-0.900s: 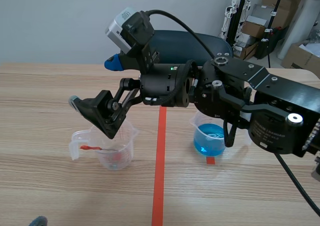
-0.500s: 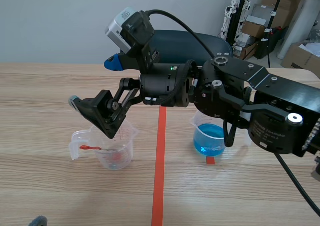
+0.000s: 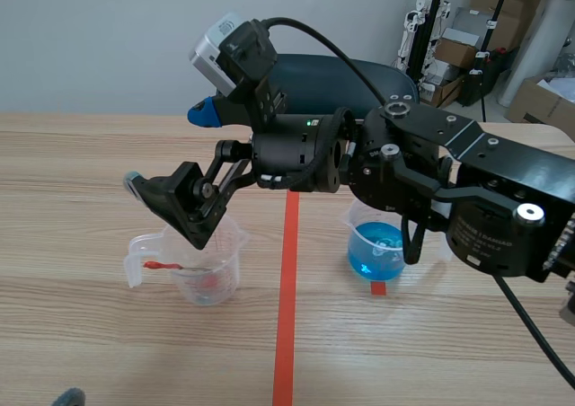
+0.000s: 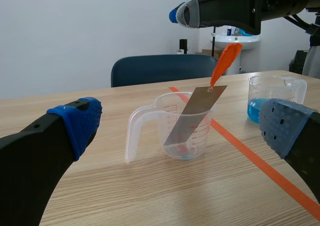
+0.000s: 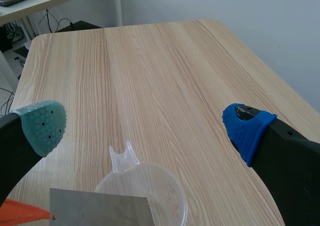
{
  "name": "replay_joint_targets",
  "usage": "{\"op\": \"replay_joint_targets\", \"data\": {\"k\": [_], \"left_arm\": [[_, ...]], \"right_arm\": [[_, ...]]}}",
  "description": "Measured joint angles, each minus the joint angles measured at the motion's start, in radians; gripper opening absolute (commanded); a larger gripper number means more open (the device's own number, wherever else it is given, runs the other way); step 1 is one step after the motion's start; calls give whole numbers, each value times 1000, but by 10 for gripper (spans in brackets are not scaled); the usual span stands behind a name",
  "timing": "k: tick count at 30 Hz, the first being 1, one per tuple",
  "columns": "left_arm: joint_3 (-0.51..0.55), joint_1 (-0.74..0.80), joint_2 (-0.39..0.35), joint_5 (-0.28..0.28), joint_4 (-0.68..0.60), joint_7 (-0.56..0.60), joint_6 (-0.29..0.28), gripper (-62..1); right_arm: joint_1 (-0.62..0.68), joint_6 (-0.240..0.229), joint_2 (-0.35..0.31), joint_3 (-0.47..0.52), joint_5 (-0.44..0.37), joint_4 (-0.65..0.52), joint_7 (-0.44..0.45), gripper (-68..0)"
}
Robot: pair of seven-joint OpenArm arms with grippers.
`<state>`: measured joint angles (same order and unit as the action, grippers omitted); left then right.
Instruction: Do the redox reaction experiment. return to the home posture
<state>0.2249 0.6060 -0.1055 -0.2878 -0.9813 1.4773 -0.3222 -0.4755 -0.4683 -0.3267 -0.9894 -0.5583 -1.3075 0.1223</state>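
A clear measuring beaker (image 3: 193, 267) stands left of the tape line. A grey metal strip (image 4: 195, 116) with an orange tag (image 4: 225, 61) leans inside it. A second beaker (image 3: 377, 249) holding blue liquid stands right of the line. My right gripper (image 3: 169, 147) comes from the right and hangs open just above the clear beaker (image 5: 145, 191). The strip (image 5: 100, 206) lies below its fingers, not between them. My left gripper (image 4: 179, 125) stands open well above the table. The clear beaker (image 4: 175, 131) is some way ahead of it and nothing is between its pads.
The orange-red tape line (image 3: 287, 298) runs down the middle of the wooden table (image 3: 108, 163). A dark blue chair (image 3: 350, 74) stands behind the far edge, with boxes and stands (image 3: 467, 47) at the back right. One pad tip of my left gripper (image 3: 67, 397) shows at the near left.
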Motion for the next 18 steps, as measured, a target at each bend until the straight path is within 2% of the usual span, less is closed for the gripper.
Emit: {"op": "replay_joint_targets", "data": {"k": [9, 13, 18], "left_arm": [[0, 0, 0, 0, 0, 0, 0, 14], [0, 0, 0, 0, 0, 0, 0, 14], [0, 0, 0, 0, 0, 0, 0, 14]], "right_arm": [[0, 0, -3, 0, 0, 0, 2, 4], [0, 7, -38, 0, -24, 0, 32, 4], [3, 117, -142, 0, -56, -63, 33, 4]]}}
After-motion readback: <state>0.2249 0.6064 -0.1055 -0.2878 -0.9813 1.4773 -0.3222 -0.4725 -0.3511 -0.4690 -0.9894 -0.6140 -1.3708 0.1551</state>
